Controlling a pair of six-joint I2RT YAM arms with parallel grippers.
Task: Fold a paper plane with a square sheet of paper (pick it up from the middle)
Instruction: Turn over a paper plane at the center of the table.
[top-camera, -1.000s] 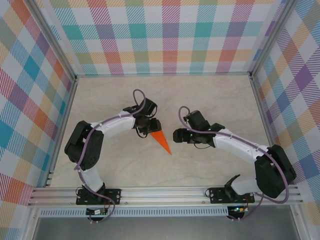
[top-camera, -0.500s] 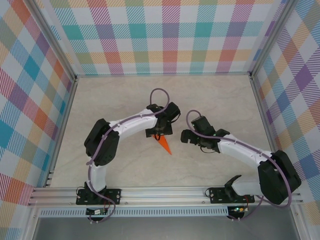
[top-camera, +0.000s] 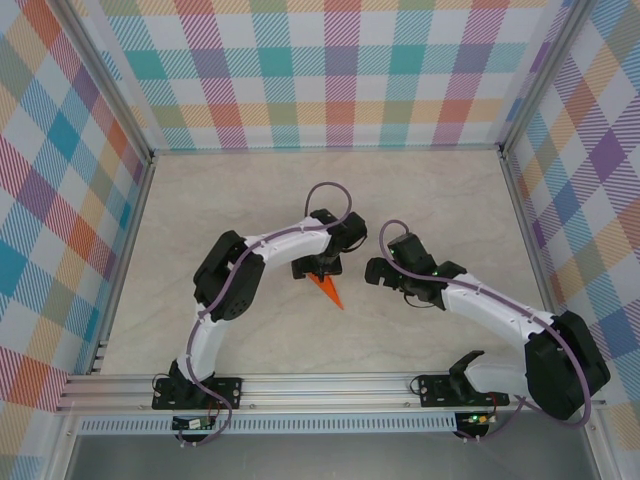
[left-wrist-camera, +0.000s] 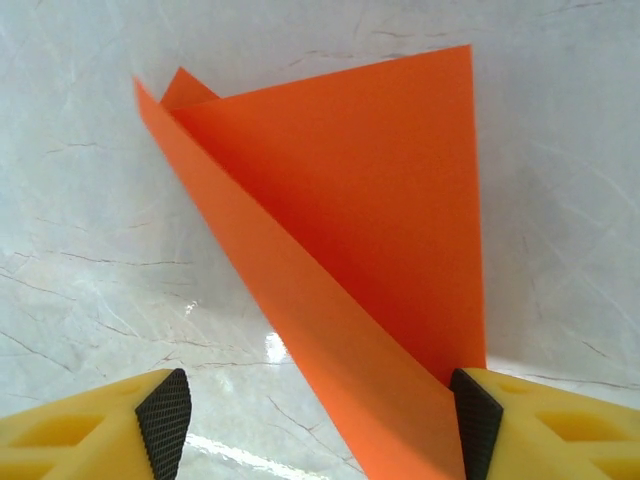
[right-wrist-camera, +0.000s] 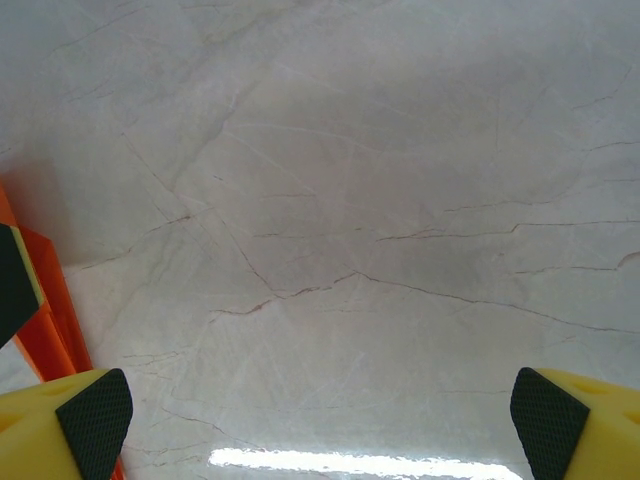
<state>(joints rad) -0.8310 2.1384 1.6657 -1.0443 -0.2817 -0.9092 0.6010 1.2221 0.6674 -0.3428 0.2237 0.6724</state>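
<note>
From above, the narrow bright orange paper plane lies on the pale marble tabletop. Its long axis slants from under the left pincer to a sharp tip at the near right. The left arm is clearly the nearer one. The right pincer stands apart, to the right of the plane.

In the left wrist view the paper plane is wide at the far end and narrows between the yellow fingers. Its edge touches the pad at the right side of the view, while the other pad is apart from it. The jaws are widely parted and clamp nothing.

In the right wrist view the right pincer is fully spread and empty over bare tabletop. The paper plane is at the left edge.
</note>
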